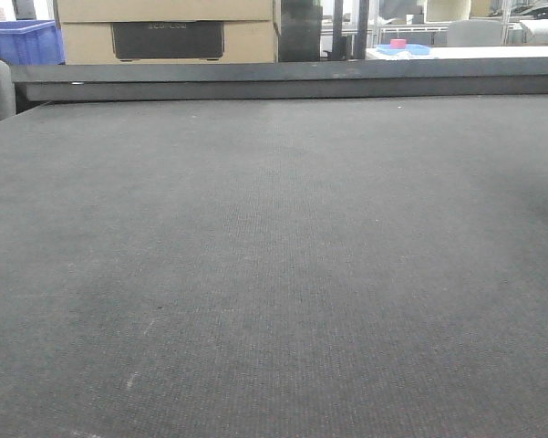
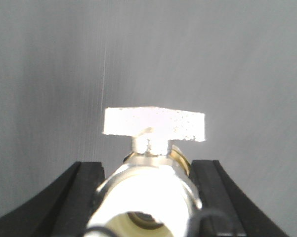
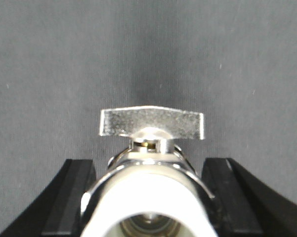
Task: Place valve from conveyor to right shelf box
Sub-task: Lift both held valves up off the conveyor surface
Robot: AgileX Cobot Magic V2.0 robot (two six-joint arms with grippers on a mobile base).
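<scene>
Left wrist view: the left end effector [image 2: 148,165] is pointing out over the conveyor [image 2: 49,74], with its two black fingers [image 2: 84,187] rising from the lower corners of the frame. It is clenching the left valve [image 2: 146,195]. The bright metal body is sitting between the fingers at bottom centre, both flanks against the pads. The flat silver handle [image 2: 154,123] is lying crosswise at mid-frame, beyond the fingertips. The open port is facing the camera at the bottom edge.

Right wrist view: the right end effector [image 3: 149,161] is taking the same pose, fingers [image 3: 222,192] at lower left and lower right. It is grasping the right valve [image 3: 150,190]. The chrome body is filling the gap between the pads, and the handle [image 3: 151,123] is spanning the centre of the frame above it. The belt is filling the background.

Front view: the belt is covering most of the frame, with the dark rail [image 1: 292,80] running across the upper part. Neither arm nor valve is showing here. Behind the rail, cardboard boxes [image 1: 164,32] are standing at upper left centre and a blue crate [image 1: 23,41] at the upper left corner.
</scene>
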